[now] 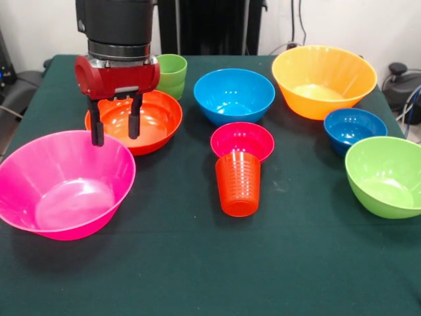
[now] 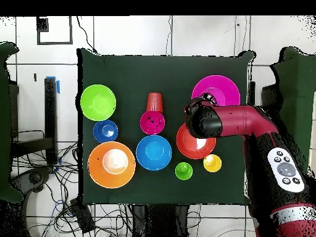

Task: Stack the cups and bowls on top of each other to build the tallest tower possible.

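Observation:
My gripper (image 1: 116, 133) is open and empty, hanging over the gap between the large pink bowl (image 1: 66, 187) and the red-orange bowl (image 1: 158, 122). The pink bowl (image 2: 223, 87) holds nothing. A ribbed orange-red cup (image 1: 238, 184) lies on its side just in front of the small magenta bowl (image 1: 242, 139). The blue bowl (image 1: 233, 95), yellow-orange bowl (image 1: 319, 79), small dark blue bowl (image 1: 355, 126) and lime green bowl (image 1: 387, 174) each stand alone. The light green cup (image 1: 172, 74) is behind the red-orange bowl. The yellow cup (image 2: 212, 163) shows only in the overhead view.
All stand on a dark green cloth (image 1: 197, 263). My red arm (image 2: 247, 120) reaches over the table's pink-bowl side. Cables and chair parts lie beyond the table edges.

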You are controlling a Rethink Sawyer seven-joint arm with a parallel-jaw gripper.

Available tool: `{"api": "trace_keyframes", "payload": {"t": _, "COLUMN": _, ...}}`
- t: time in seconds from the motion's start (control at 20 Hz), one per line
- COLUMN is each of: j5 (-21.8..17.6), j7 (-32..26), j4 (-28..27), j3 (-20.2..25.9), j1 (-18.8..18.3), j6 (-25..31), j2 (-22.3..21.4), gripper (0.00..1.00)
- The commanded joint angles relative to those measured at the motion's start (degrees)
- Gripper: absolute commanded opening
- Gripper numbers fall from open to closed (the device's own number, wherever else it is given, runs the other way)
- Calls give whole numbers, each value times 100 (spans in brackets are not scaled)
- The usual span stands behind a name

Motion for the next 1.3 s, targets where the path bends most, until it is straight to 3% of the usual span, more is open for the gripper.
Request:
{"api": "trace_keyframes", "payload": {"t": 0.05, "j5": -67, "j7": -101, "j4": 431, "j3": 421, "j1": 8, "j6": 49, "j2": -25, "gripper": 100}}
{"api": "trace_keyframes", "payload": {"t": 0.7, "j5": -327, "j7": -152, "j4": 106, "j3": 612, "j1": -92, "j6": -393, "j2": 575, "gripper": 100}}
{"api": "trace_keyframes", "payload": {"t": 1.3, "j5": -461, "j7": -162, "j4": -204, "j3": 452, "j1": -37, "j6": -485, "j2": 647, "gripper": 100}}
